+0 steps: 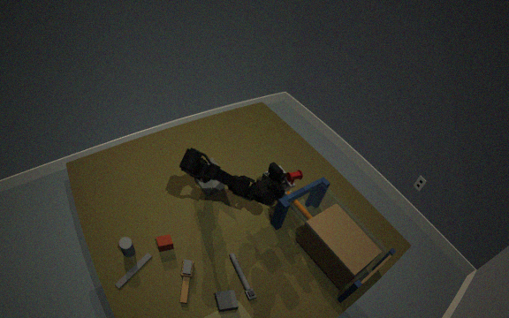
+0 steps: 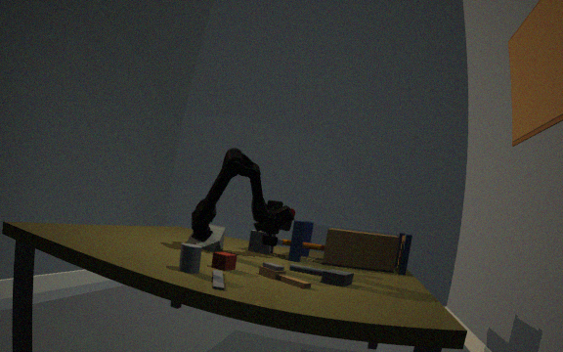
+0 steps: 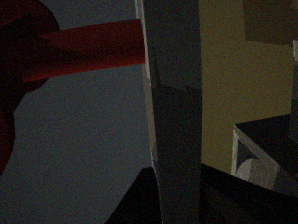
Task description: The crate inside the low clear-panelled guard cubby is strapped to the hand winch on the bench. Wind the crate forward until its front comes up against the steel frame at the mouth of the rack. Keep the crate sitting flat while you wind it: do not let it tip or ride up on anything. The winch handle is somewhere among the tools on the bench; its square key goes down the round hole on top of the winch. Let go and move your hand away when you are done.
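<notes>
The tan crate (image 1: 343,238) (image 2: 362,248) sits flat inside the clear-panelled cubby, with a gap between its front and the blue frame (image 1: 300,193) (image 2: 303,240) at the mouth. An orange strap (image 1: 302,209) (image 2: 315,246) runs from the crate through the frame toward the winch (image 2: 257,242) (image 3: 256,172). My gripper (image 2: 270,235) (image 3: 169,174) is shut on the winch handle, over the winch. The handle shows as a grey bar (image 3: 177,115) with a red knob (image 1: 294,176) (image 3: 95,49) out to one side. The square key and the round hole are hidden.
On the bench, away from the winch, are a grey cylinder (image 1: 127,247) (image 2: 190,259), a red block (image 1: 164,243) (image 2: 224,261), a flat grey bar (image 1: 134,270), a wooden-handled tool (image 1: 185,289), a long grey wrench-like tool (image 1: 241,275) and a dark block (image 1: 226,300) (image 2: 336,278).
</notes>
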Action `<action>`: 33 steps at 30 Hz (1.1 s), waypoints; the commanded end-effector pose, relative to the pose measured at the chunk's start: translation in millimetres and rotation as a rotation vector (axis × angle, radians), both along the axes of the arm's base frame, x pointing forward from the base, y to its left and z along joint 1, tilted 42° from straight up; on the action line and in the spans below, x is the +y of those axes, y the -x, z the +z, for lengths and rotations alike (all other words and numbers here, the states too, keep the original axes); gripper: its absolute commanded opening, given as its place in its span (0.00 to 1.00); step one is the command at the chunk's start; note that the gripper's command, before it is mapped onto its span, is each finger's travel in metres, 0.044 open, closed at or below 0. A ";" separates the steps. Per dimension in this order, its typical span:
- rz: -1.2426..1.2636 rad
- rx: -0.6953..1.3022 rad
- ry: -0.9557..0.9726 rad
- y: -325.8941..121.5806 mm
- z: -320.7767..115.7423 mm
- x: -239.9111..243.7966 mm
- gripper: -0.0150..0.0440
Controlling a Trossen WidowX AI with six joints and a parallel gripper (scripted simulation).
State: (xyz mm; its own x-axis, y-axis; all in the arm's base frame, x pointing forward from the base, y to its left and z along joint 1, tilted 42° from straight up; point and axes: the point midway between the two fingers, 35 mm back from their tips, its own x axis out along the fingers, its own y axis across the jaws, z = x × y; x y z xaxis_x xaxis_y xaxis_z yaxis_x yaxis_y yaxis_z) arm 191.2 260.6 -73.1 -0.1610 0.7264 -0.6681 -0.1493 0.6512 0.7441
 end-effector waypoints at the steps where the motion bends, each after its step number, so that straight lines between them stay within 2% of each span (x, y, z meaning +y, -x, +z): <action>1: -0.001 0.001 0.003 0.4 -0.7 -0.5 0.25; 9: -0.001 0.001 0.003 0.6 -1.4 -0.5 0.25; 18: 0.000 -0.001 0.000 0.0 -0.3 0.0 0.65; 33: 0.000 -0.001 0.000 0.0 -0.3 0.0 0.66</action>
State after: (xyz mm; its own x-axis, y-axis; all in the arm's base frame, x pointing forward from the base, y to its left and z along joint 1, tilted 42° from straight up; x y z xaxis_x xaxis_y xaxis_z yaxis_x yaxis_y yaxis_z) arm 191.7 260.2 -74.1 -0.1574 0.7242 -0.6714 -0.1501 0.6545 0.7410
